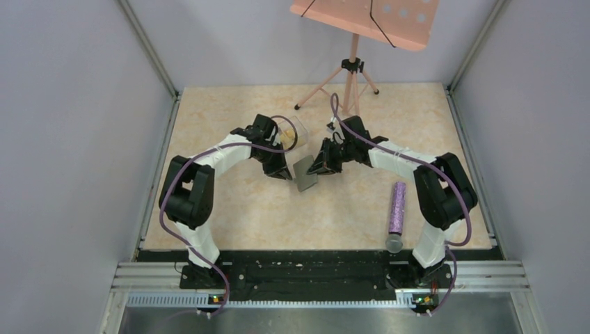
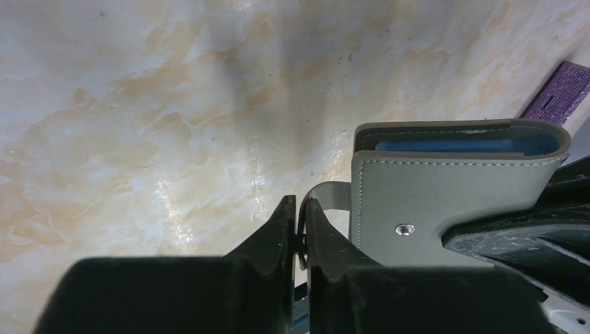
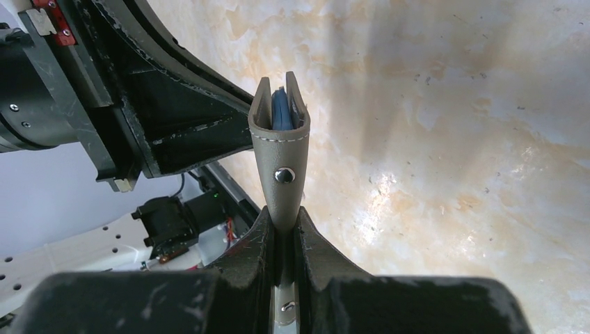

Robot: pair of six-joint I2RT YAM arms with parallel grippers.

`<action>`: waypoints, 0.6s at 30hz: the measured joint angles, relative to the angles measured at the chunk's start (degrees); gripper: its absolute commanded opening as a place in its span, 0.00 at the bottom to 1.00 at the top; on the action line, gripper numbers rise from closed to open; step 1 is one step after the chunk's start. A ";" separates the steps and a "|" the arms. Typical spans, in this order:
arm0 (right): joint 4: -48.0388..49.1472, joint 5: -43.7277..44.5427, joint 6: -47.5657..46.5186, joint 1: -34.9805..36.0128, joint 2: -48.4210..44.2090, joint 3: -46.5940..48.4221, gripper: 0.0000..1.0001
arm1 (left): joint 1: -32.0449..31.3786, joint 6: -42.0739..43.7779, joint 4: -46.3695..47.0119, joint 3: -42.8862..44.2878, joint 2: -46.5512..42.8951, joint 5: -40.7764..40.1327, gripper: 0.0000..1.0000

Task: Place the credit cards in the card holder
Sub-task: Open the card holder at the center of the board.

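1. Leftward, the left gripper point(image 2: 299, 209) is pinched tight on the card holder's grey strap point(image 2: 328, 195).
2. Between both grippers, the card holder point(image 3: 280, 174) stands on edge over the marbled table point(image 1: 229, 209), with a blue card point(image 2: 459, 145) tucked inside.
3. Opposite, the right gripper point(image 3: 284, 216) is clamped closed on the holder's lower edge.

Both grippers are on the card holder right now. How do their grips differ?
The left gripper pinches only the thin closure strap, fingers almost touching. The right gripper clamps the card holder itself, fingers also almost touching. The left grips beside the body, while the right grips close to the snap. Both are shut on the same holder.
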 measured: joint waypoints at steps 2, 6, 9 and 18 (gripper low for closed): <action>0.15 0.00 0.17 0.00 -0.04 0.00 0.00 | 0.00 -0.07 0.09 0.00 0.00 0.15 0.00; 0.37 0.02 0.52 -0.04 -0.20 0.00 0.10 | 0.00 1.18 -0.46 0.31 -0.02 -0.24 0.00; 0.46 0.07 0.31 -0.09 -0.92 0.00 0.39 | -0.02 3.15 -2.67 2.43 -0.31 -1.33 0.00; 0.81 3.23 -2.21 -2.21 -9.33 0.00 0.84 | 0.00 17.33 -8.41 13.84 -8.87 -4.31 0.00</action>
